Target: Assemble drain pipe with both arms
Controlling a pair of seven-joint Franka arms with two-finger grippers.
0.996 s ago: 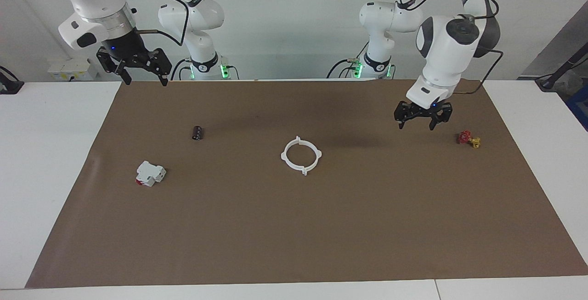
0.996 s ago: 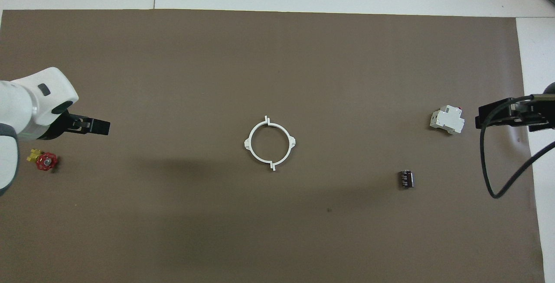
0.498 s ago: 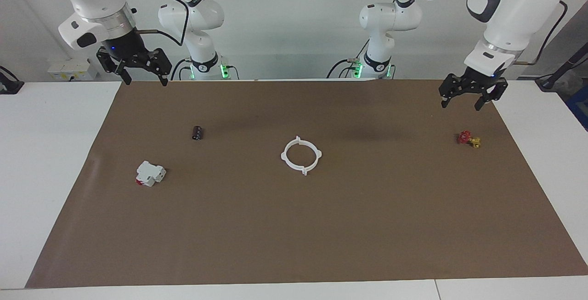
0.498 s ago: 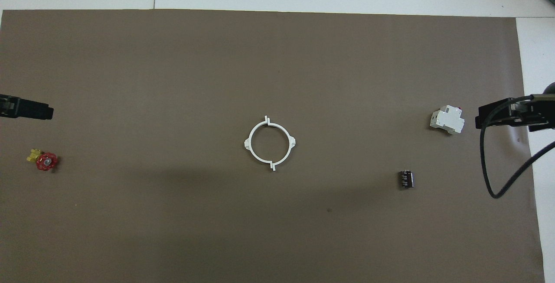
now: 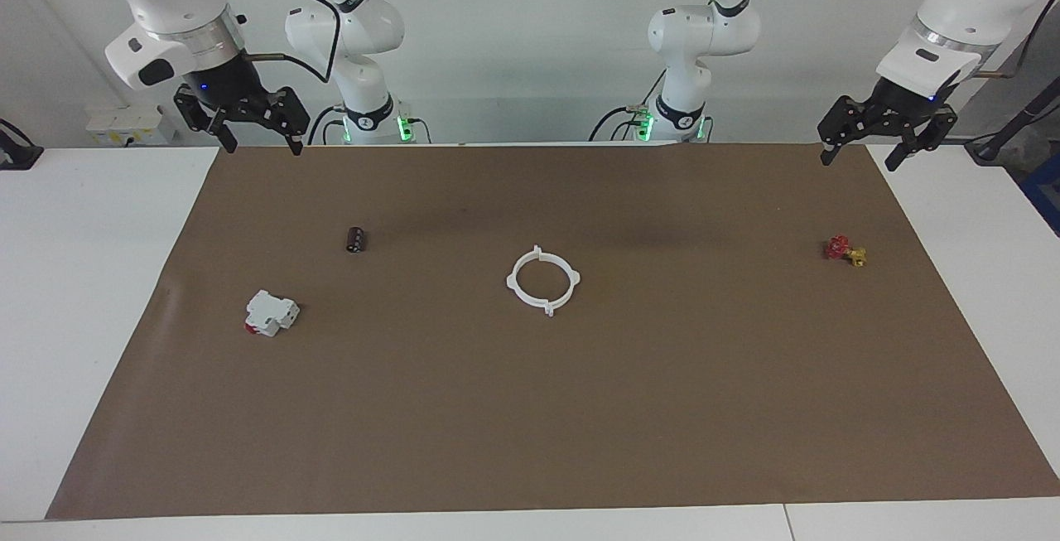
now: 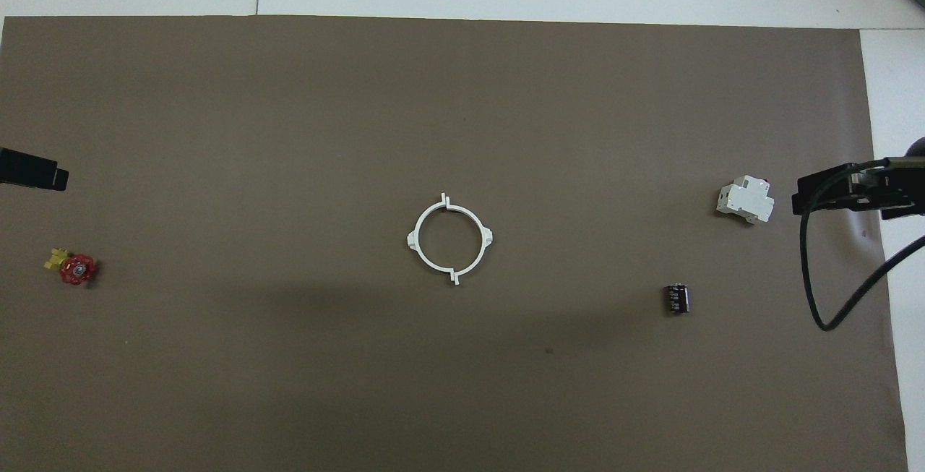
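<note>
Left gripper (image 5: pixel 862 156): jaws spread, holding nothing, raised over the brown mat (image 5: pixel 530 408) corner at the left arm's end. Right gripper (image 5: pixel 260 143): jaws likewise spread, unloaded, raised over the mat corner at the right arm's end.

Drain pipe (image 5: pixel 542 280): both half-rings joined as one ring, flat at mat centre. Overhead view, from the ring: red-and-yellow valve (image 6: pixel 72 267) at 9 o'clock; white block (image 6: pixel 745 201) at 3 o'clock; dark cylinder (image 6: pixel 677 298) near 4 o'clock.

No text, label, brand, number or sign can be read on anything here.
</note>
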